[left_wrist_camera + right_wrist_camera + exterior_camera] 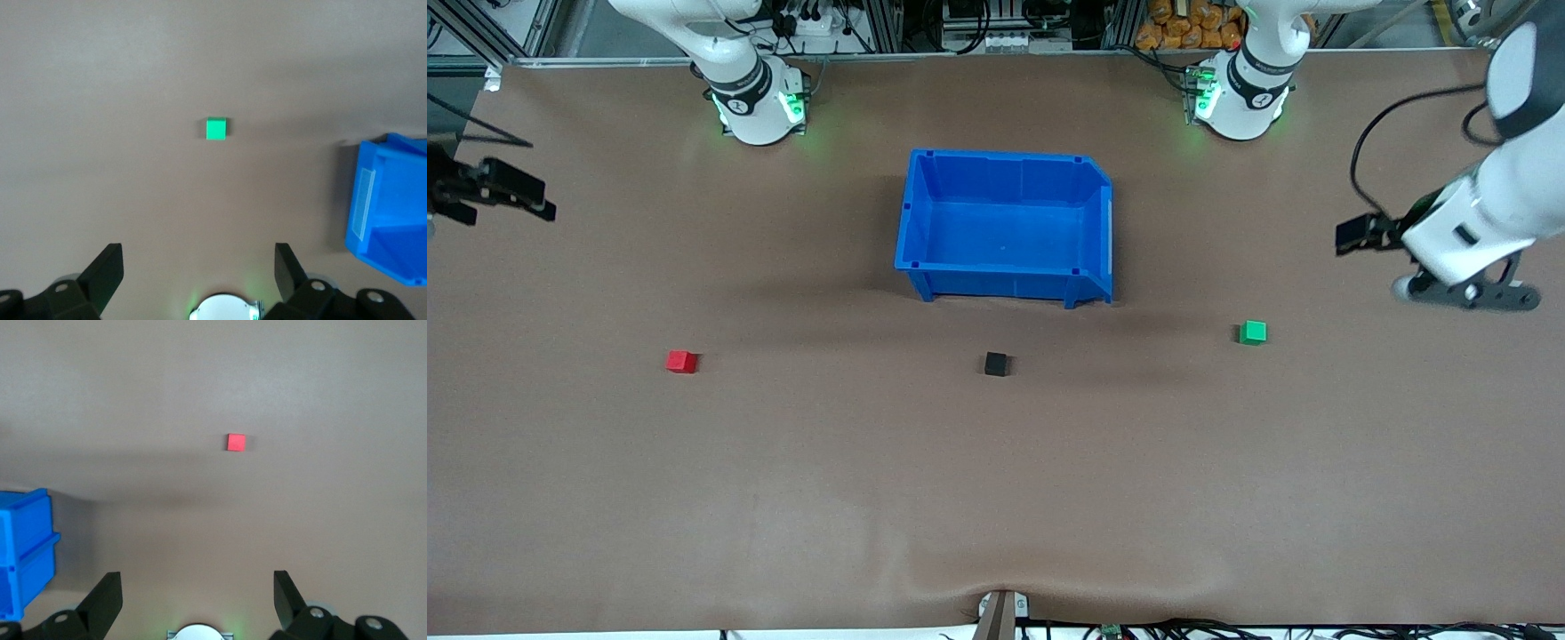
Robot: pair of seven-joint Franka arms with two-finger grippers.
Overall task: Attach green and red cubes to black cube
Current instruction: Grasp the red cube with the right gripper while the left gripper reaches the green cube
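Front view is showing three small cubes sitting apart on the brown table (783, 498), all nearer the camera than the open blue plastic bin (1005, 160). The matte black cube (995, 364) is resting in the middle, the bright red cube (681, 361) toward the right arm's end, the bright green cube (1253, 332) toward the left arm's end. The left gripper (199, 277) is hovering with fingers spread wide over the table's left-arm end, holding nothing. The right gripper (197, 600) is hanging likewise spread and empty over the right-arm end.
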